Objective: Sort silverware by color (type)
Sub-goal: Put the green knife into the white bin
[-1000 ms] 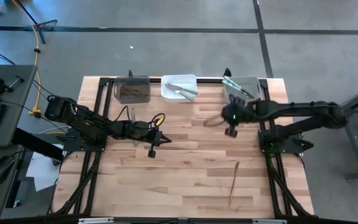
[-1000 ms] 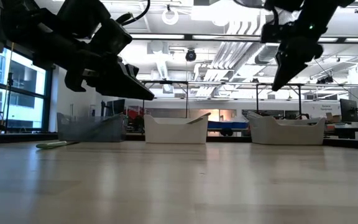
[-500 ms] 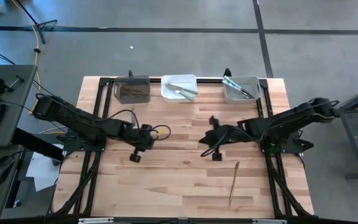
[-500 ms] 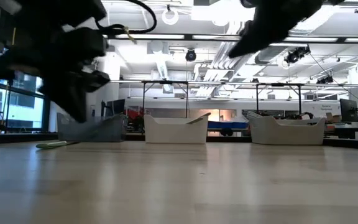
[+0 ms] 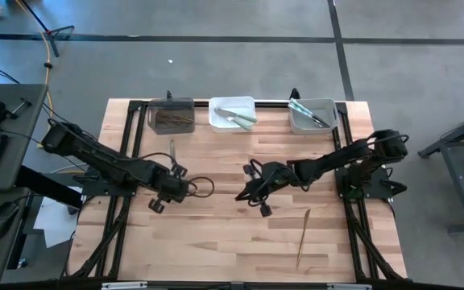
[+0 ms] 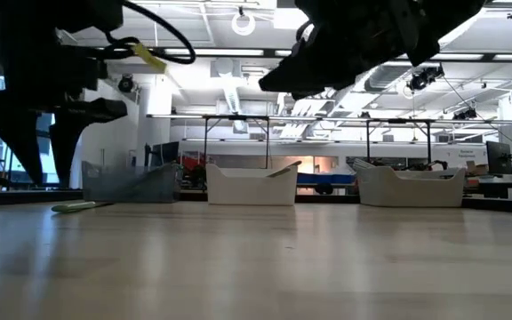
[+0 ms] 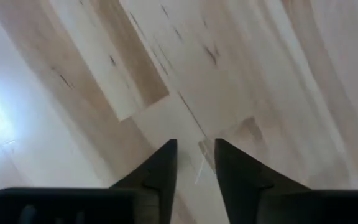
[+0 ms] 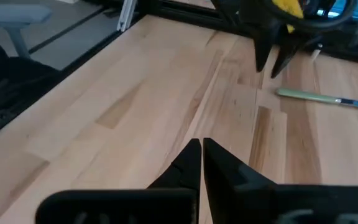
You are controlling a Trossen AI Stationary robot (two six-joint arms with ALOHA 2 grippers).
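One pale green piece of silverware (image 5: pixel 171 151) lies flat on the table in front of the dark bin (image 5: pixel 171 115); it also shows in the low view (image 6: pixel 78 206) and the right wrist view (image 8: pixel 319 98). A brown piece (image 5: pixel 303 238) lies flat toward the table's near right. More silverware rests in the white bin (image 5: pixel 232 113) and the grey bin (image 5: pixel 312 115). My left gripper (image 5: pixel 167 193) (image 7: pixel 194 146) points down over bare wood, open by a narrow gap and holding nothing. My right gripper (image 5: pixel 244 195) (image 8: pixel 201 144) hovers over the table's middle, shut and empty.
The three bins stand in a row along the table's far edge. A black frame runs along the table's left and right sides. A yellow-tagged cable (image 5: pixel 204 171) loops beside my left wrist. Bare wood lies between the two grippers and toward the near edge.
My right gripper has swung from in front of the grey bin toward the table's middle and near side, and now points toward the left. My left gripper has drawn back toward the table's left and tipped to point downward. The silverware on the table has stayed put.
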